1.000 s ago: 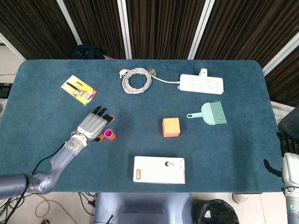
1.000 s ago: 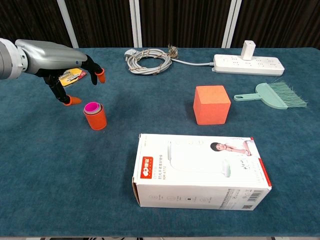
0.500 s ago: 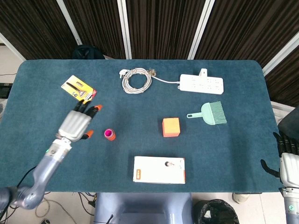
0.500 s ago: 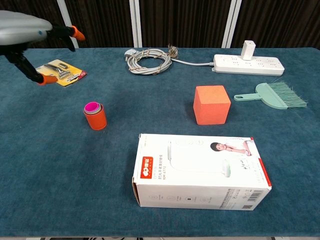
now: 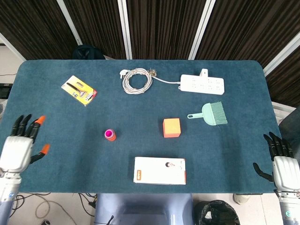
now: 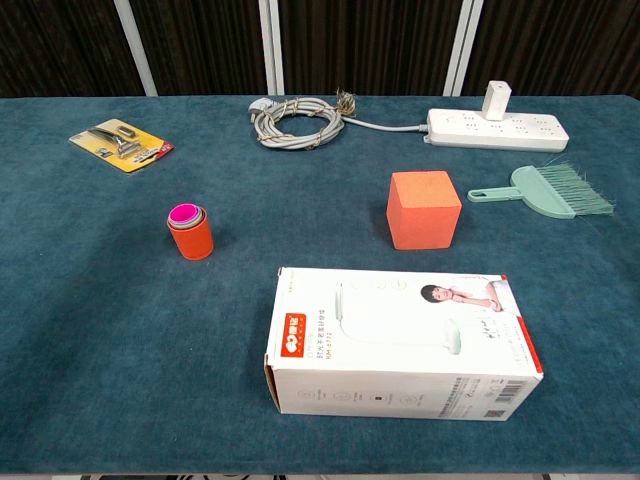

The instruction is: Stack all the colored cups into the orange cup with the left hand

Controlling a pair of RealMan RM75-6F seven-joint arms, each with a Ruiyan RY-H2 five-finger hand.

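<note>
The orange cup stands upright on the blue table left of centre, with a magenta cup nested inside it so that only a pink rim shows at the top. My left hand hovers at the table's near left edge, well away from the cup, fingers spread and holding nothing. My right hand hangs off the near right corner, fingers apart and empty. Neither hand appears in the chest view.
An orange cube sits at centre and a white product box lies near the front edge. Further back are a yellow tool pack, a coiled white cable, a power strip and a teal hand brush.
My left hand has drawn away from the orange cup, moving left and toward the near edge, and has left the chest view. The cup stack stays put.
</note>
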